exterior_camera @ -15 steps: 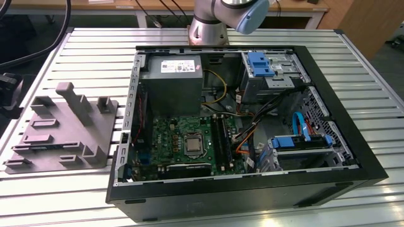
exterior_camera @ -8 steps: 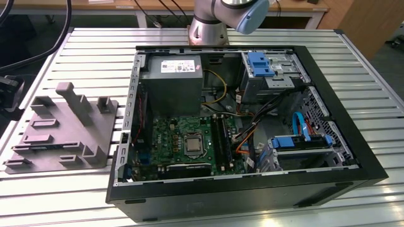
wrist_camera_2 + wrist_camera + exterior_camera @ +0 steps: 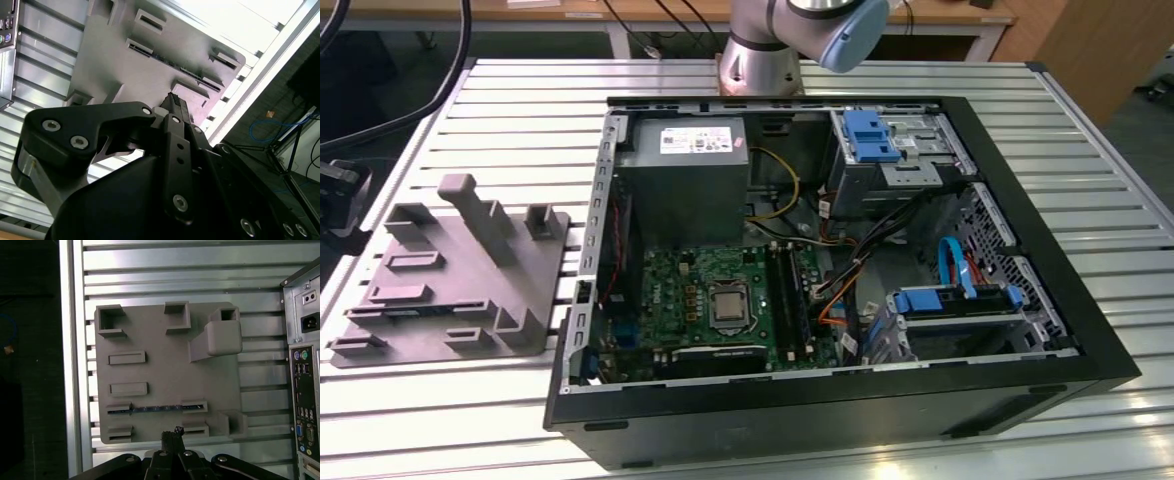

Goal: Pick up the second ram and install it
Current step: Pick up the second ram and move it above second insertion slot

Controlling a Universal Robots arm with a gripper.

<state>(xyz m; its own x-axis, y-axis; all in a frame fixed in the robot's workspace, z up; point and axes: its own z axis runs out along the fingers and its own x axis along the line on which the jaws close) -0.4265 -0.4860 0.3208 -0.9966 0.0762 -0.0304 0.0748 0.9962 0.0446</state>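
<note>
The second ram (image 3: 155, 409) is a thin dark stick standing on edge between two holders of the grey plastic fixture (image 3: 165, 375). In the exterior view the ram (image 3: 398, 311) shows as a dark strip near the front of the fixture (image 3: 454, 270), to the left of the open computer case (image 3: 827, 410). In both wrist views my gripper (image 3: 172, 432) hangs well above the fixture, apart from the stick, with its dark fingers together and nothing between them. The second wrist view shows the gripper (image 3: 175, 102) from the side, with the ram (image 3: 170, 63) beyond it.
Inside the case lies the green motherboard (image 3: 707, 285) with its long black slots (image 3: 787, 290), beside a grey power supply (image 3: 680, 185), cables and blue drive brackets (image 3: 870, 138). The fixture's one tall post rises away from the stick. The case's rear ports (image 3: 302, 390) face the fixture.
</note>
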